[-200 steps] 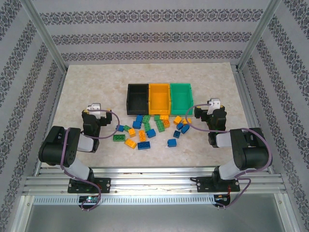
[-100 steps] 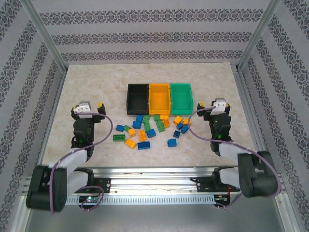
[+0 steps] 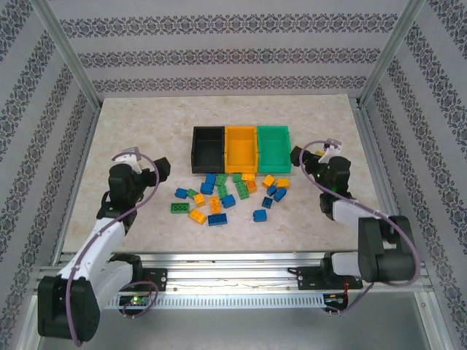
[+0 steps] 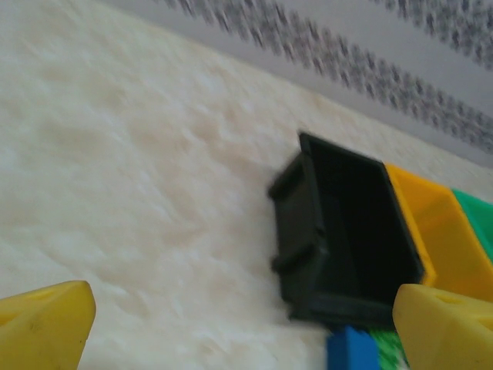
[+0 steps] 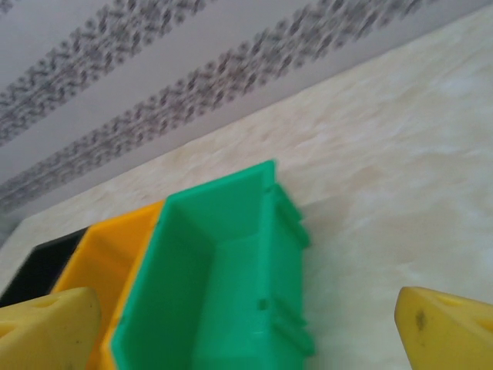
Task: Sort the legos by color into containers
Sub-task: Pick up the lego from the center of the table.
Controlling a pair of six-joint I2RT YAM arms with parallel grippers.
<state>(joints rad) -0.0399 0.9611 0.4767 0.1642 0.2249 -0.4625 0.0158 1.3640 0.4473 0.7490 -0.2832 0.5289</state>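
Observation:
The legos [image 3: 226, 193], small blue, yellow-orange and green bricks, lie scattered on the table in front of the containers. The black bin [image 3: 208, 129], orange bin [image 3: 241, 128] and green bin [image 3: 273, 127] stand side by side and look empty. My left gripper [image 3: 139, 166] hovers left of the pile, open, with nothing between its yellow fingertips [image 4: 46, 324]. Ahead of it are the black bin [image 4: 300, 223] and a blue lego [image 4: 350, 351]. My right gripper [image 3: 310, 157] is open beside the green bin [image 5: 231, 293], holding nothing.
The marble-patterned table [image 3: 131, 124] has bare room left, right and behind the bins. Aluminium frame posts [image 3: 368, 84] and patterned walls enclose it. In the right wrist view the orange bin [image 5: 115, 247] and black bin [image 5: 38, 266] sit left of the green one.
Both arms have raised their grippers. The left gripper swung towards the black bin, the right towards the green bin. The legos and bins have not moved.

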